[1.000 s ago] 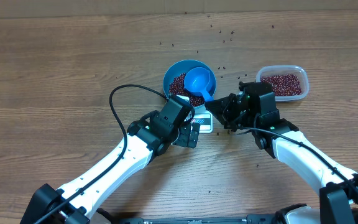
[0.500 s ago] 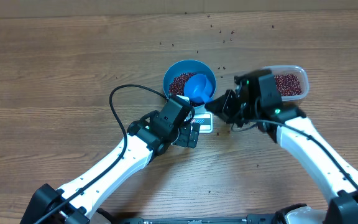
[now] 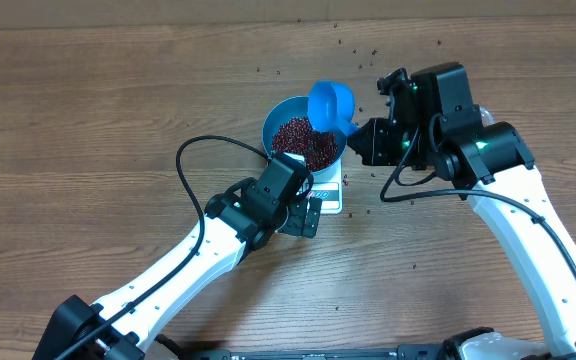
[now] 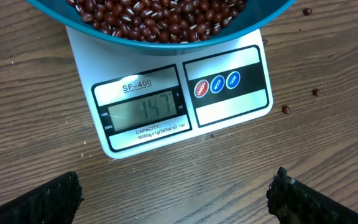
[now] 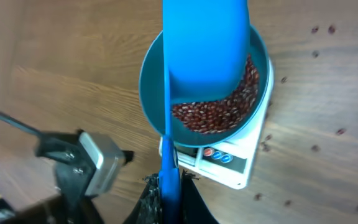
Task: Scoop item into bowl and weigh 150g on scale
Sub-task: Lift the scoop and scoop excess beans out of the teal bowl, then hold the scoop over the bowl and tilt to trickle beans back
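Your right claw (image 3: 368, 140) has lifted and swung away. The scoop (image 3: 330, 103) was down among the beans (image 3: 303, 145) a moment ago and now hangs tilted over the far right rim of the bowl (image 3: 268, 128). The claw is clenched on the scoop's handle, and the scoop looks emptied, so I'd judge that load is in.

Your left claw (image 4: 178, 186) is spread wide, grasping nothing, and hovers over the bare worktop (image 4: 328, 143). Just ahead of it sits the scale (image 4: 229, 112), with the display (image 4: 143, 111) facing it and reading 147, a touch under target. Beyond the display, the bowl rests on the scale with its heap of beans. Further out, the scoop hangs over the bowl in the grip of the right claw. You probably need only a pinch more, tipped gently.
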Motion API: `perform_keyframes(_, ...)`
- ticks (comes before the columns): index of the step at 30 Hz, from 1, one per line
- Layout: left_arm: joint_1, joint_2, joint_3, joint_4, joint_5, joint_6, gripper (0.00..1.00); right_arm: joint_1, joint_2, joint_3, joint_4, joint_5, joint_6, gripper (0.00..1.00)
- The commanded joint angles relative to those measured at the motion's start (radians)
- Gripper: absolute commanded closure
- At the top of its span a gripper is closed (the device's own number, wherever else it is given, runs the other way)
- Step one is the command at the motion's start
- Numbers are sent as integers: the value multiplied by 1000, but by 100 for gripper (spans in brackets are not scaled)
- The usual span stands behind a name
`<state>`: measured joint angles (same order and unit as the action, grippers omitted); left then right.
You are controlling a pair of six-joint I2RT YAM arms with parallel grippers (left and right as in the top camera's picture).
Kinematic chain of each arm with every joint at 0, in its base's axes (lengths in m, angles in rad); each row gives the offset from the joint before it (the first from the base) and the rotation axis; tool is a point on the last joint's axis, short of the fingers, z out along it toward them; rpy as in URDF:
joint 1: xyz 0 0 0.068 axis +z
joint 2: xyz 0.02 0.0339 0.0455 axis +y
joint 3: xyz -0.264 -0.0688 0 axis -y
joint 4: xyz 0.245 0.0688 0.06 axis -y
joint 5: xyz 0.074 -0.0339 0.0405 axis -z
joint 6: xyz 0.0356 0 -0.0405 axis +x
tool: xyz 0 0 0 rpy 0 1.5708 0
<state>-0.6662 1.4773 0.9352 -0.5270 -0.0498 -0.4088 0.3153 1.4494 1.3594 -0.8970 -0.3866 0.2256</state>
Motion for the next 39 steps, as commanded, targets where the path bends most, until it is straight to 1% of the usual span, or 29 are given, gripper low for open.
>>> perform_keyframes(1, -1, 0, -5, 1, -5, 20, 0, 54, 24, 20, 1, 76, -239, 96)
perform_keyframes(4, -1, 0, -5, 1, -5, 20, 0, 127, 57, 20, 0, 214, -339, 96)
perform_keyframes(6, -1, 0, -5, 1, -6, 20, 1, 171, 79, 20, 0, 341, -386, 96)
perform_keyframes(9, -1, 0, -5, 1, -5, 20, 0, 214, 106, 20, 0, 516, -395, 96)
perform_keyframes(11, -1, 0, -5, 1, -5, 20, 0, 227, 119, 20, 0, 551, -418, 96)
perform_keyframes(13, -1, 0, -5, 1, -5, 20, 0, 231, 132, 19, 7, 551, -437, 96)
perform_keyframes(21, -1, 0, -5, 1, -5, 20, 1, 231, 214, 15, 31, 531, -441, 96)
perform_keyframes(29, -1, 0, -5, 1, -5, 20, 0, 231, 236, 15, 21, 248, -436, 96)
perform_keyframes(35, -1, 0, -5, 1, -5, 20, 0, 205, 228, 49, -18, 245, -322, 96)
perform_keyframes(38, -1, 0, -5, 1, -5, 20, 0, 178, 225, 94, -37, 232, -296, 96)
perform_keyframes(39, -1, 0, -5, 1, -5, 20, 0, 161, 223, 120, -48, 191, -296, 96)
